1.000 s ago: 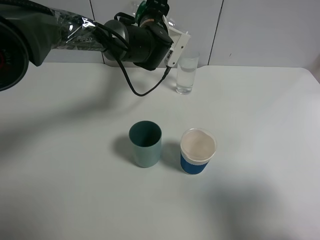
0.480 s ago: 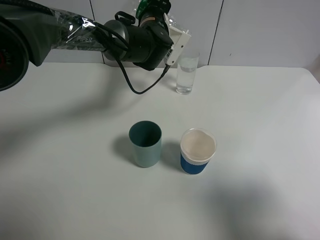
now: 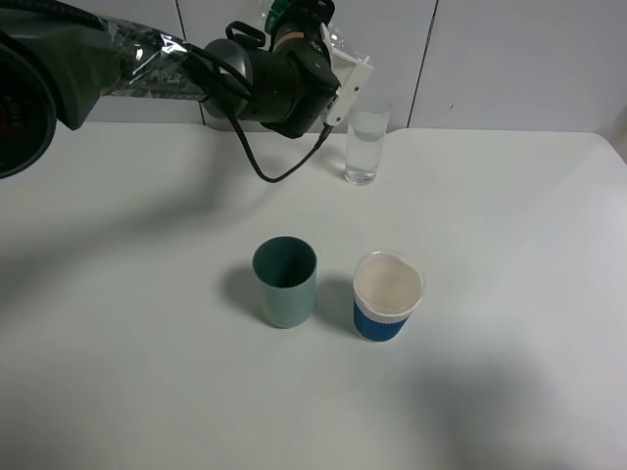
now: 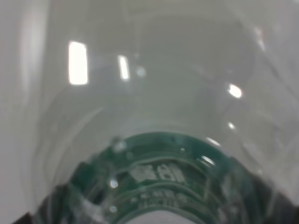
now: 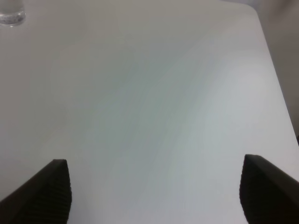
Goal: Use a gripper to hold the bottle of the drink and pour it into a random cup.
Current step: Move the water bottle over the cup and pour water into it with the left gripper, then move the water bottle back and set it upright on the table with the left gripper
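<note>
Already the left gripper [image 3: 302, 27] is pinching the bottle of the drink [image 3: 284, 12] between its pressed-in fingers, holding it in the air at the back of the table [image 3: 509, 294], just beside and above the cup [image 3: 365, 147], the tall clear glass. In the left wrist view the bottle's green label and clear wall are filling the frame. The grasp and the lift are looking done, and clear liquid is sitting in the cup to well over half its height, so the pour is probably well along. No stream is showing, and whether the bottle's mouth is reaching over the rim cannot be told. A teal cup [image 3: 285, 282] and a paper cup [image 3: 387, 296] are standing side by side nearer the front, well apart from the cup and out of the way. A black cable [image 3: 263, 176] is hanging from the arm, near the cup. The right gripper [image 5: 153, 161] is hovering spread wide over bare table, holding nothing.
</note>
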Controlling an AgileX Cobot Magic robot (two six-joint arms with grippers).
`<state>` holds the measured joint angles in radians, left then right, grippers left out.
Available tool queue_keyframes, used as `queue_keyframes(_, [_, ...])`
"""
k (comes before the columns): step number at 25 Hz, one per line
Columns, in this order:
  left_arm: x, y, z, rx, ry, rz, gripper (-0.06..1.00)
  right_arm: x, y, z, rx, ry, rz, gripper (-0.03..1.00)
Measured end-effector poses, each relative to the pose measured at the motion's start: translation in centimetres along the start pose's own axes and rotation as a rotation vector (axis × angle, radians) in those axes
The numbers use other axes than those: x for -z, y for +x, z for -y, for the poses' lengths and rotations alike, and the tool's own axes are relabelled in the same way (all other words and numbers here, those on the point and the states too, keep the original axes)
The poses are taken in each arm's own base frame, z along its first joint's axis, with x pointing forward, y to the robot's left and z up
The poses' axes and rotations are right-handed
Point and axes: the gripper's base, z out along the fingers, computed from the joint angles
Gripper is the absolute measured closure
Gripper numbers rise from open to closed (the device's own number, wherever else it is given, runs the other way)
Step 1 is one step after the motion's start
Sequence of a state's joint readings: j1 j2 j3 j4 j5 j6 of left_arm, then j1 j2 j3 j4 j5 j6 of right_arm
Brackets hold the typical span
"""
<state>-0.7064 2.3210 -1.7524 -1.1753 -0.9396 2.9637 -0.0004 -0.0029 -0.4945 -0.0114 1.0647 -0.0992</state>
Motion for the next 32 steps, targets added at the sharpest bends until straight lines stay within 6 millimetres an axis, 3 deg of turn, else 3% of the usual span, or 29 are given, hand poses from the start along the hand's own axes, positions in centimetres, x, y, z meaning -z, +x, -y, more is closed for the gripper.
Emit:
queue_keyframes(5, [0.0,0.1,0.6,0.170,0.069,-0.018,0.40,0.0,0.0,0.0,0.000,0.000,0.000,0.23])
queue_keyframes(9, [-0.3,0.6,0.5,0.415,0.091,-0.021,0.40,0.0,0.0,0.0,0.000,0.000,0.000,0.23])
queue_keyframes(17, [0.4,3.1,-3.3,1.033,0.057,-0.029,0.40,0.0,0.0,0.0,0.001,0.000,0.000,0.23])
queue_keyframes(22, [1.2,4.5,-4.9,1.319,0.181,-0.052,0.40,0.0,0.0,0.0,0.001,0.000,0.000,0.23])
queue_keyframes(26, [1.8,5.0,-5.3,1.465,0.298,-0.073,0.40,0.0,0.0,0.0,0.001,0.000,0.000,0.23])
queue_keyframes(32, [1.9,5.5,-5.6,1.491,0.310,-0.086,0.40,0.0,0.0,0.0,0.001,0.000,0.000,0.23])
